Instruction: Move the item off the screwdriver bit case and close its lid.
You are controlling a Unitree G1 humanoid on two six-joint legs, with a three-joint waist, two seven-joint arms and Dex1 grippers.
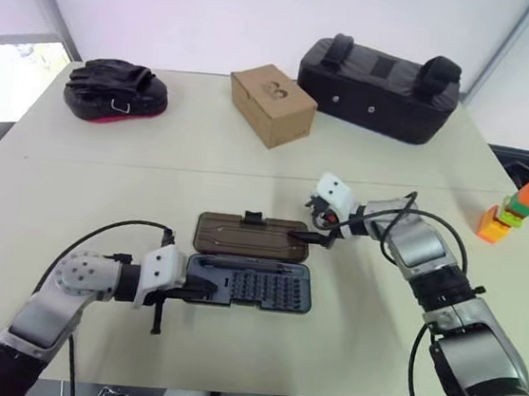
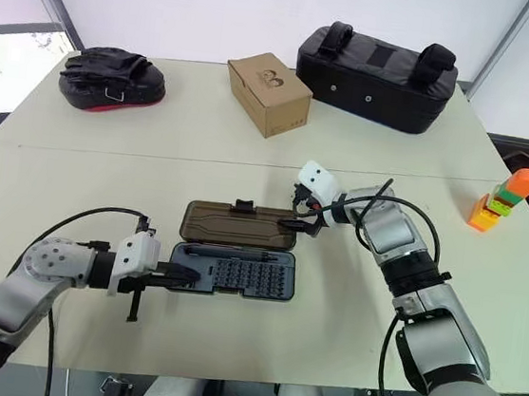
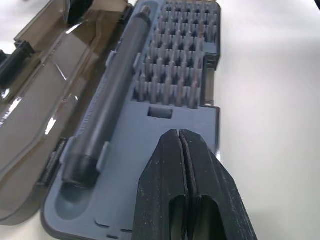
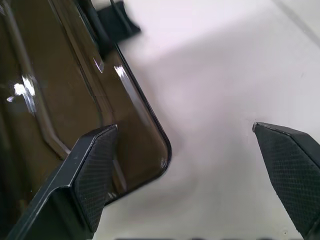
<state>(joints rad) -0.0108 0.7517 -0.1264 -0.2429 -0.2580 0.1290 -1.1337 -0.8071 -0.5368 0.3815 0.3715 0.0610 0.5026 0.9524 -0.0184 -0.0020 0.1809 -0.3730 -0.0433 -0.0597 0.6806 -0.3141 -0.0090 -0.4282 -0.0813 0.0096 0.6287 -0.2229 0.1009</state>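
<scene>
The screwdriver bit case [image 1: 249, 284] lies open in the middle of the bench [image 1: 103, 189], with its brown lid [image 1: 250, 238] flat on the far side. The left jaws [image 3: 182, 150] are squeezed shut, resting on the case's left end. The right jaws [image 4: 187, 165] are spread wide at the lid's right corner, holding nothing. The block tower [image 1: 511, 212] stands far off to the right.
</scene>
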